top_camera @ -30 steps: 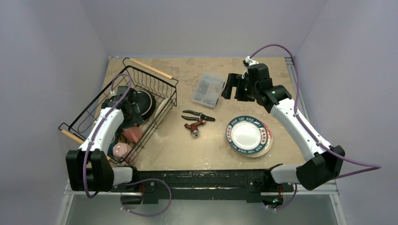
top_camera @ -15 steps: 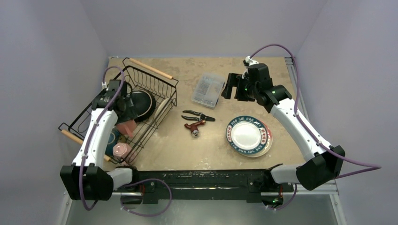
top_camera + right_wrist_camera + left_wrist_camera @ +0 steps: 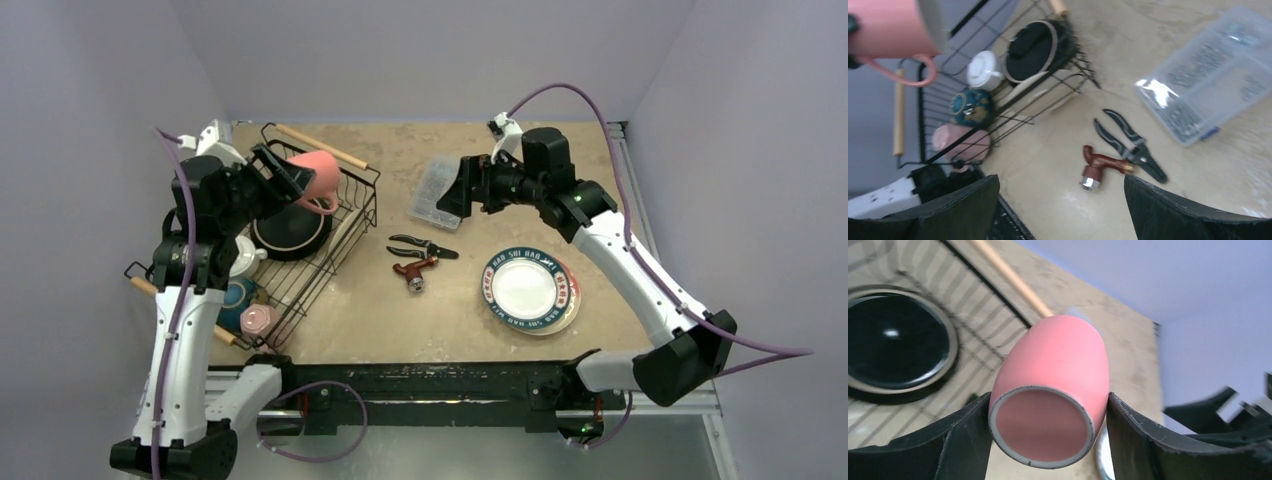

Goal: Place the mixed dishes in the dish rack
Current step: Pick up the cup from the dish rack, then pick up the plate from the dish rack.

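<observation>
My left gripper [image 3: 292,178] is raised above the far side of the dish rack [image 3: 352,222], shut on a pink mug [image 3: 312,172]. In the left wrist view the pink mug [image 3: 1055,370] lies on its side between both fingers, its closed base toward the camera. The black wire rack holds a dark bowl [image 3: 291,230], a white cup [image 3: 246,257], a teal patterned piece [image 3: 238,296] and another pink mug [image 3: 261,320]. A teal-rimmed plate [image 3: 528,290] lies on the table at right. My right gripper [image 3: 461,190] hangs open over the table with nothing in it.
A clear plastic box [image 3: 443,190] sits mid-table at the back, just under the right gripper. Black pliers [image 3: 424,246] and a red tool [image 3: 414,271] lie between rack and plate. The right wrist view shows the rack [image 3: 1075,67], pliers [image 3: 1130,145] and red tool [image 3: 1100,167].
The left gripper closed on the pink mug low in the rack and lifted it high toward the rack's far side. The right gripper swung left and opened a little wider.
</observation>
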Controlling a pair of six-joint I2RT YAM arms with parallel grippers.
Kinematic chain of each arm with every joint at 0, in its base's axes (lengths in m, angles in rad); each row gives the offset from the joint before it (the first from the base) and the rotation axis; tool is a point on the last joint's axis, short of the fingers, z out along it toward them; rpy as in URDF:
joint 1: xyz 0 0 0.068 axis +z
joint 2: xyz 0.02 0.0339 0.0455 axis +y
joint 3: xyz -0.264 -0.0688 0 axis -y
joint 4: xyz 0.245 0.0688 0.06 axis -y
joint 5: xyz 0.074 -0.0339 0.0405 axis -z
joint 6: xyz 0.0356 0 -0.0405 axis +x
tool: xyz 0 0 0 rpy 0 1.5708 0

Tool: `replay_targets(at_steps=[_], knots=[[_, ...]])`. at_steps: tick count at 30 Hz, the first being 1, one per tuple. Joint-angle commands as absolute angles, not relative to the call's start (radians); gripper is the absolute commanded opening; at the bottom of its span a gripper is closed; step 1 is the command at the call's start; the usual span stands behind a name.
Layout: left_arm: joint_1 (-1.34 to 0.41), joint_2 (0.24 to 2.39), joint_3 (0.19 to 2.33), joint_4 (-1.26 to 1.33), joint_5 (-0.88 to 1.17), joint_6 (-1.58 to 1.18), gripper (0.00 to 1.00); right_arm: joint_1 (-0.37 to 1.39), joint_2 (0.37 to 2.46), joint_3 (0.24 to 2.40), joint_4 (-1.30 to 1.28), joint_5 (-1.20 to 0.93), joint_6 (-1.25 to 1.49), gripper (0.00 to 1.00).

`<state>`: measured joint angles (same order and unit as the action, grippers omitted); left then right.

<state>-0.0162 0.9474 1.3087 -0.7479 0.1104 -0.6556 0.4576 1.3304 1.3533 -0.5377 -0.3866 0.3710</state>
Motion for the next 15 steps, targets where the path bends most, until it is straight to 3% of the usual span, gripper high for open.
replay_targets(at_steps=[1,7,15], knots=[[-0.131,0.975,1.243,-0.316,0.412,-0.905,0.00,0.523,1.283,1.347,-0.259,-0.649,0.371,0.98],[-0.270,1.012,1.098,0.040,0.499,-1.154,0.00,0.530,1.256,1.283,-0.098,-0.761,0.444,0.98],[-0.369,1.053,1.020,0.183,0.552,-1.266,0.00,0.509,1.284,1.256,0.020,-0.841,0.551,0.81]])
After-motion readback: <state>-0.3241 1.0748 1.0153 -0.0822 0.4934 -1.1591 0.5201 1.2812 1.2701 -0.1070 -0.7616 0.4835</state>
